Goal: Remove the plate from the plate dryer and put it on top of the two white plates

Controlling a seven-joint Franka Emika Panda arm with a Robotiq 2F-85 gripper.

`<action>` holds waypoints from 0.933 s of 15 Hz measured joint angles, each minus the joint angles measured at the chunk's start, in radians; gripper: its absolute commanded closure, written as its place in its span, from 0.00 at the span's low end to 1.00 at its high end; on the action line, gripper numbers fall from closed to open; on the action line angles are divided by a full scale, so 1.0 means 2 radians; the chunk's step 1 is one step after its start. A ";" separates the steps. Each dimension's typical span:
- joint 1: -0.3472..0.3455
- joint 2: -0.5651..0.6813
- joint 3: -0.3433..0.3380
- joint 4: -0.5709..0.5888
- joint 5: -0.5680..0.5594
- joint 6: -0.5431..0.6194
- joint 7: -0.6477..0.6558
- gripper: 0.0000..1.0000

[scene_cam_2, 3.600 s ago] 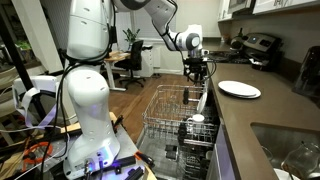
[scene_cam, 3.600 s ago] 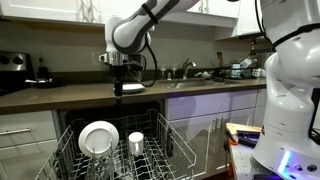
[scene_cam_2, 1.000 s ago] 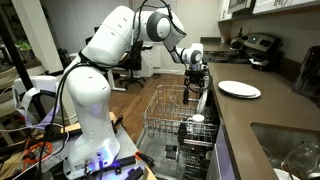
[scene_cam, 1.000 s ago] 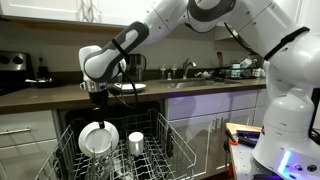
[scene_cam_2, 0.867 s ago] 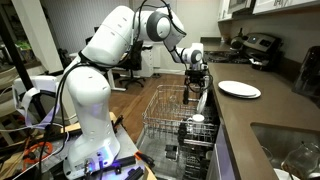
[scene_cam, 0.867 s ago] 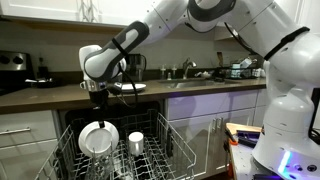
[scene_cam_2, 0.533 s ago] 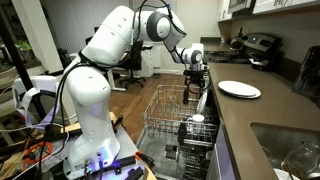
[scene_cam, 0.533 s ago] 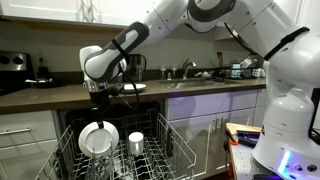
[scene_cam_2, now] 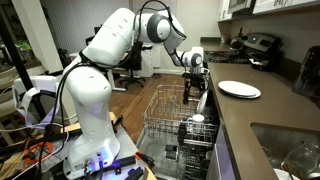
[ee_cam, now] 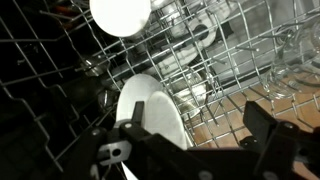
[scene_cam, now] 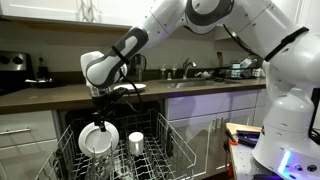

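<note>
Currently the plate [scene_cam: 98, 139] stands on edge between the tines toward the left of the dryer [scene_cam: 162, 150]. That is how a rack keeps dishes draining, so only its top rim is offered to a grip. Straight above that rim hangs the pincer [scene_cam: 100, 117], pointing down into the dryer. In the wrist view its jaws are spread wide and hold nothing, and the plate rises close to one finger [ee_cam: 133, 137] rather than centred between them. I judge the approach made but the grasp not yet taken. Further right in the dryer sits a cup [scene_cam: 136, 142], near the plate but apart from it. Beyond the dryer's right side in an exterior view, the stack [scene_cam_2: 239, 89] lies flat on the surface [scene_cam_2: 262, 115], its top bare to receive the plate. Wire hides the plate's lower half, and I cannot tell whether a finger touches the rim.
</note>
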 measured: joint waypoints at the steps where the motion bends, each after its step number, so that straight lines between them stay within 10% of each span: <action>1: 0.003 0.004 -0.006 0.000 -0.003 0.000 0.010 0.00; 14: 0.049 0.043 -0.076 0.000 -0.061 0.043 0.143 0.00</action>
